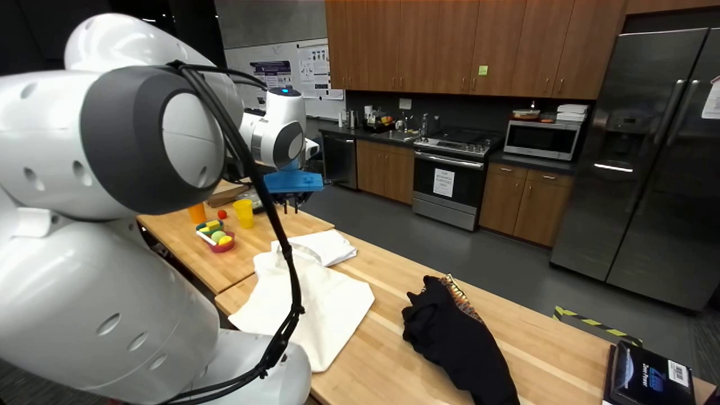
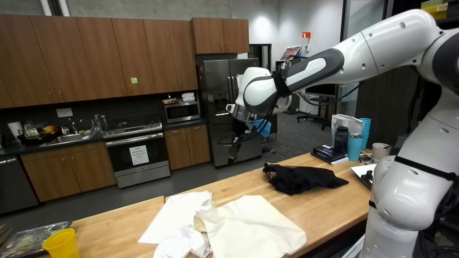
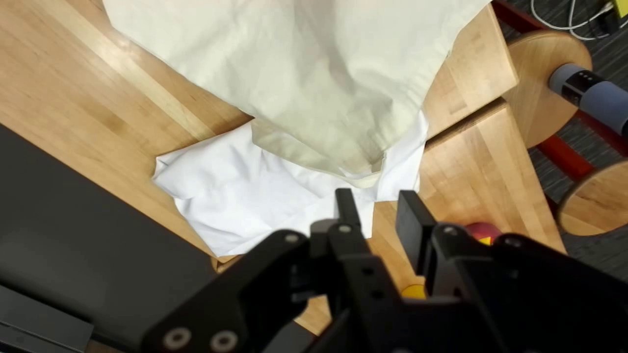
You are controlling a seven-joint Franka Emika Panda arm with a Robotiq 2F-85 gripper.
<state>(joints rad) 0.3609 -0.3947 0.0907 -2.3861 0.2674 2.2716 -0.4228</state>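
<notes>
Empty, with its fingers parted, the black two-finger gripper (image 3: 377,196) is being held in the air, well clear of a crumpled white cloth (image 3: 245,186) and a flattened cream fabric bag (image 3: 304,83), both being borne by the pale butcher-block wooden table (image 1: 388,360). Because the white cloth is being partly covered by the bag's mouth, any pinch there would probably be best made shallow, on one layer, lest both fabrics be caught. Farther out, a black cloth with a patterned edge (image 1: 458,337) is being supported well apart from them.

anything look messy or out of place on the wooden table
Mildly: the cream tote bag lies askew, overlapping the rumpled white cloth, and the black cloth is bunched rather than flat. No spill or damage shows.
</notes>
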